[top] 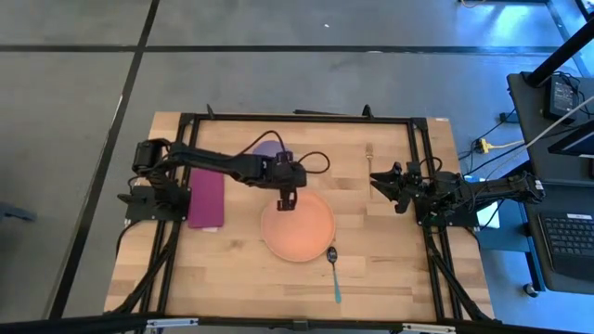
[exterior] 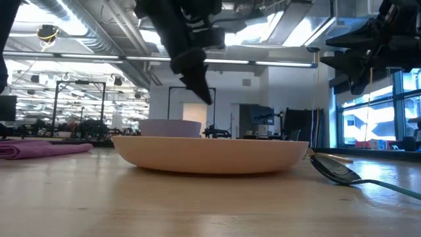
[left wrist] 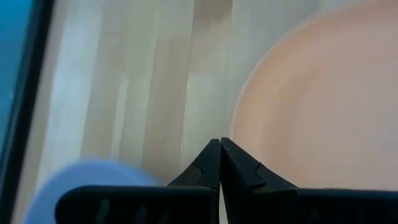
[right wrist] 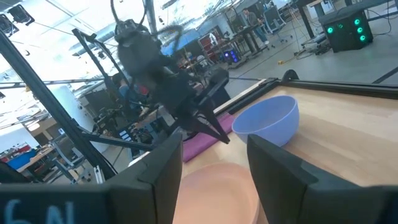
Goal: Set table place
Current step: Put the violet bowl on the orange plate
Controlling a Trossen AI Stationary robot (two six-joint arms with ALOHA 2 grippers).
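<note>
The peach-orange plate (top: 297, 228) rests flat on the light wood table (top: 390, 269). The lavender bowl (top: 266, 148) stands behind it, toward the far edge. The magenta napkin (top: 205, 198) lies flat to the plate's left. The teal-handled spoon (top: 334, 269) lies at the plate's near right, and the gold fork (top: 369, 158) lies at the far right. My left gripper (top: 286, 202) is shut and empty, and hangs above the plate's far left rim (exterior: 204, 95). My right gripper (top: 379, 183) is open and empty, raised near the fork, right of the plate.
A black metal frame (top: 422, 186) runs around the tabletop, and both arm bases sit at its sides. A desk with a keyboard (top: 566, 237) stands beyond the right edge. Bare wood (top: 223, 274) lies in front of the plate and napkin.
</note>
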